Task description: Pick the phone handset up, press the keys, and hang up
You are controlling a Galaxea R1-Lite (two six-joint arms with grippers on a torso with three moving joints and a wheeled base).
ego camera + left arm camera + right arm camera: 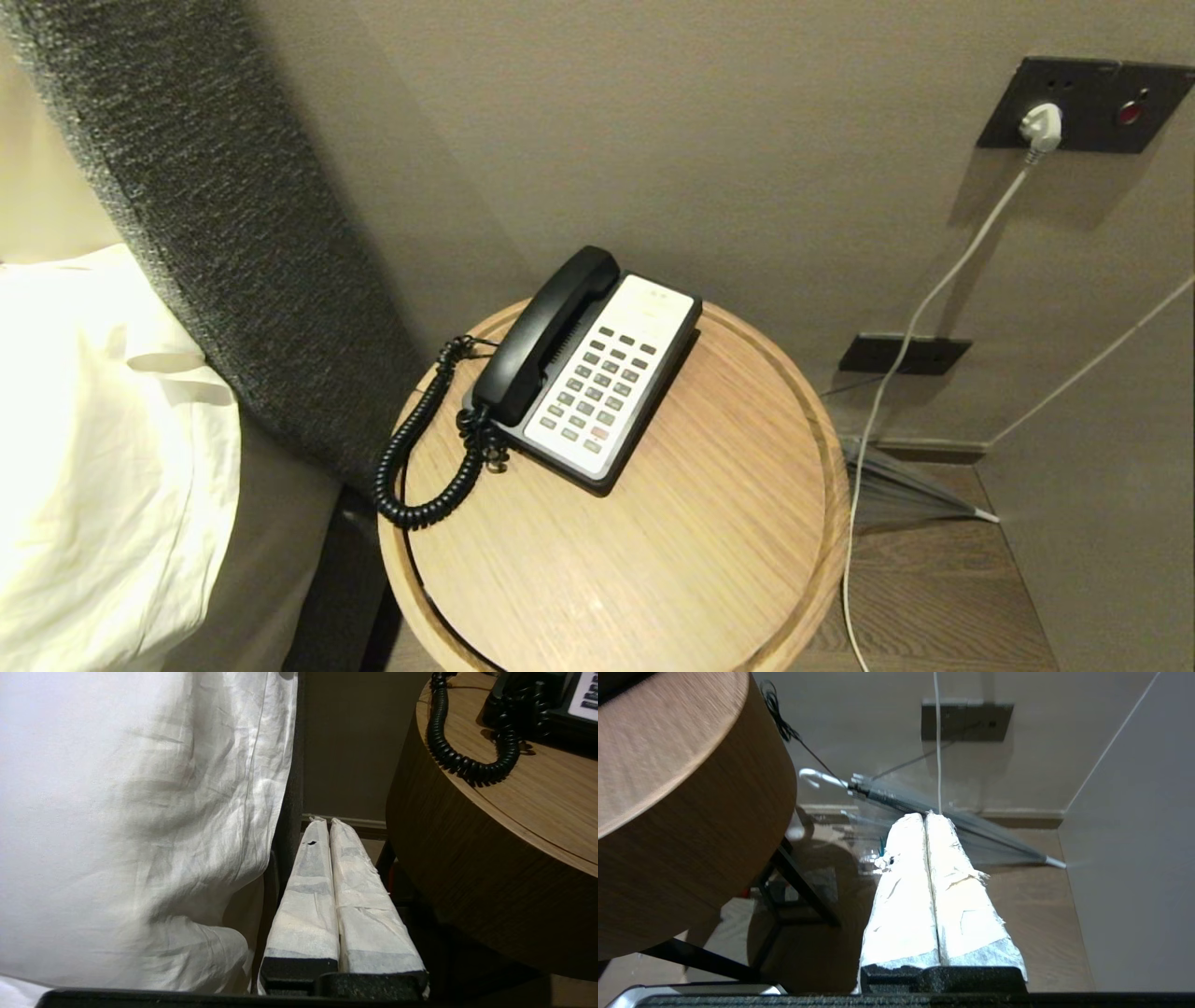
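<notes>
The black phone handset (546, 334) rests in its cradle on the left side of the black-and-white phone base (616, 392), whose grey keys (597, 390) face up. Its coiled cord (415, 448) loops over the table's left edge and shows in the left wrist view as the coiled cord (460, 746). Neither arm is in the head view. My left gripper (325, 822) hangs shut and empty below the tabletop, between the bedsheet and the table. My right gripper (926, 816) is shut and empty, low beside the table on the other side.
The phone stands on a round wooden table (709, 523) with a raised rim. A bed with white sheets (93, 448) and a dark padded headboard (215, 215) lies at the left. A white cable (887, 373) runs from a wall socket (1083, 105). A folded umbrella (943, 812) lies on the floor.
</notes>
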